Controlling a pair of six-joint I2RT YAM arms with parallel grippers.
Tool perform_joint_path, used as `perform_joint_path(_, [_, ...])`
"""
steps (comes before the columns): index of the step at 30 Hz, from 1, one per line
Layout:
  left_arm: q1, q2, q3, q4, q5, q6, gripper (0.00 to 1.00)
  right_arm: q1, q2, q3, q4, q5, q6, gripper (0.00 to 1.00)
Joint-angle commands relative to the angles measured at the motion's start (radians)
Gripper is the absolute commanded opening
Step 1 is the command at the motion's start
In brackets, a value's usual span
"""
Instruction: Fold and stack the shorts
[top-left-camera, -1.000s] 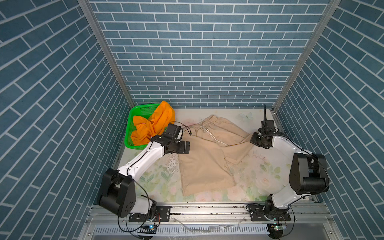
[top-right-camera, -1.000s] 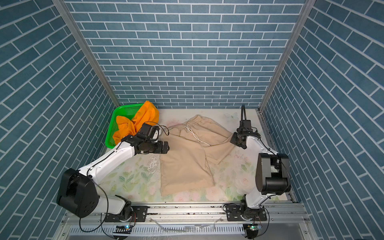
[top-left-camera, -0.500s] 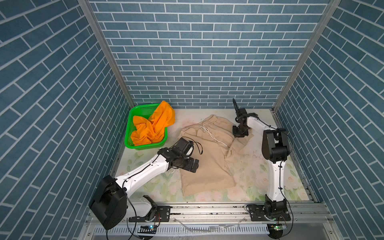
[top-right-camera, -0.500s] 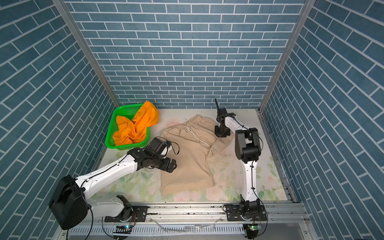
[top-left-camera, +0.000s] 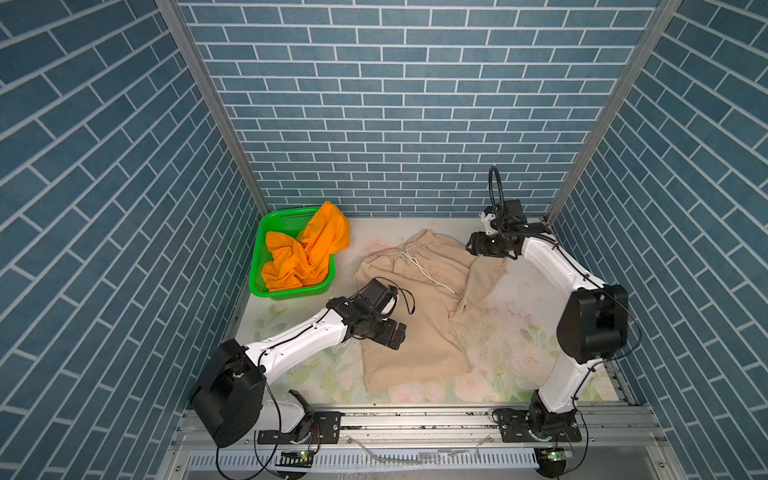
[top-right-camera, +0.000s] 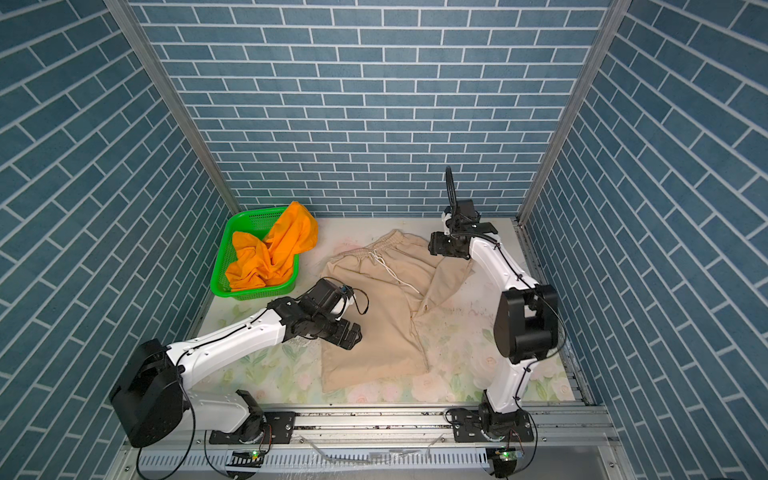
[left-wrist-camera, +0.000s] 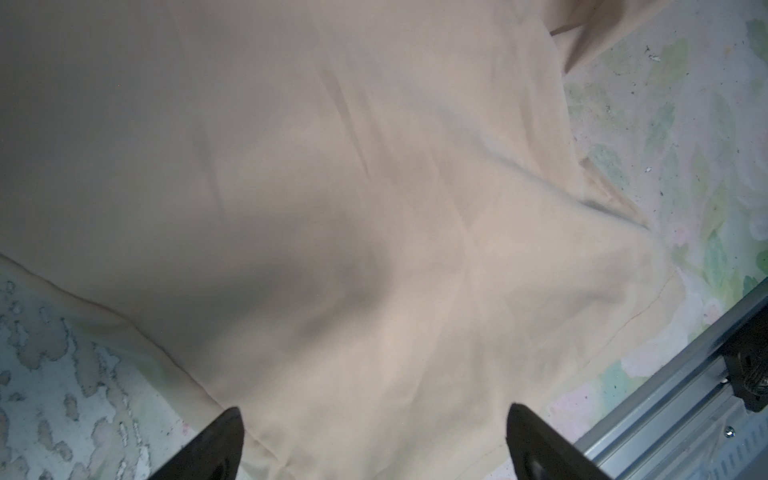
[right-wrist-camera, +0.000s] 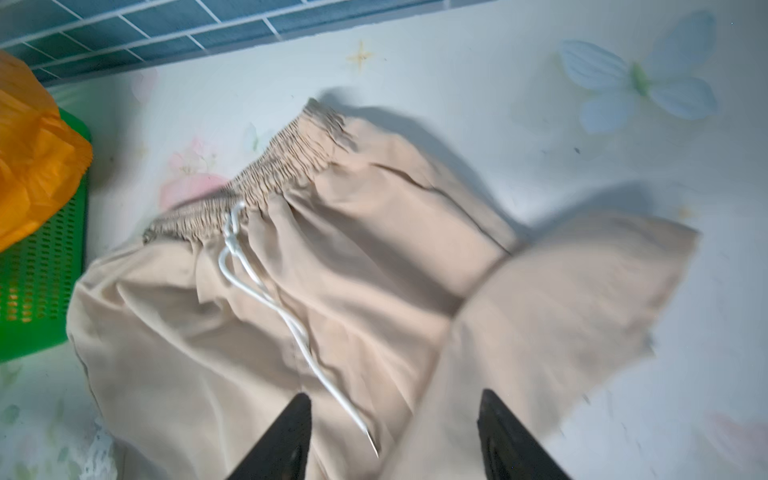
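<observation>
Beige shorts flat on bench: waistband toward back wall, one leg running to the front rail, the other splayed toward the right arm. Orange shorts heaped in green basket. Left jaws apart over the long leg's outer edge. Right jaws apart, empty, at the splayed leg; probably nearer for folding it.

The right fingers have opened over the beige shorts.

Robot test booth, probably a lab, not a home. Brick-print wall panels on three sides, bare aluminium corner posts, two white arms bolted to a slotted metal rail, floral-covered worktop.
</observation>
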Motion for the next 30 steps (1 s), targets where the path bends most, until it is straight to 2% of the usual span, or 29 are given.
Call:
perform_joint_path(1, [-0.009, -0.007, 0.006, -0.003, 0.016, 0.009, 1.0, 0.006, -0.169, -0.227, -0.11, 0.128, 0.038, 0.62])
perform_joint_path(3, [-0.028, -0.008, 0.017, -0.002, 0.026, 0.021, 1.0, 0.045, -0.283, -0.382, -0.12, 0.153, 0.074, 0.59])
perform_joint_path(6, [-0.052, -0.006, 0.017, 0.004, 0.039, 0.022, 1.0, 0.171, -0.419, -0.577, -0.072, 0.204, 0.083, 0.58])
perform_joint_path(8, [-0.054, 0.0, 0.004, 0.012, 0.051, 0.019, 1.0, 0.244, -0.474, -0.678, 0.026, 0.215, 0.095, 0.57])
perform_joint_path(11, [-0.056, 0.007, 0.0, -0.01, 0.048, 0.024, 1.0, 0.296, -0.513, -0.77, 0.186, 0.284, 0.099, 0.56])
perform_joint_path(14, [-0.058, -0.001, -0.001, -0.034, 0.029, 0.028, 1.0, 0.3, -0.492, -0.796, 0.291, 0.343, 0.088, 0.54])
perform_joint_path(20, [-0.058, -0.013, 0.005, -0.056, 0.009, 0.02, 1.0, 0.3, -0.348, -0.745, 0.442, 0.23, 0.047, 0.5])
perform_joint_path(24, [-0.058, -0.032, -0.015, -0.047, -0.006, 0.004, 1.0, 0.302, -0.29, -0.714, 0.463, 0.276, 0.026, 0.46])
perform_joint_path(28, [-0.058, -0.041, -0.029, -0.049, -0.009, -0.003, 1.0, 0.303, -0.24, -0.681, 0.481, 0.306, 0.0, 0.39])
perform_joint_path(30, [-0.059, -0.041, -0.032, -0.049, -0.016, -0.004, 1.0, 0.299, -0.207, -0.655, 0.469, 0.35, -0.005, 0.3])
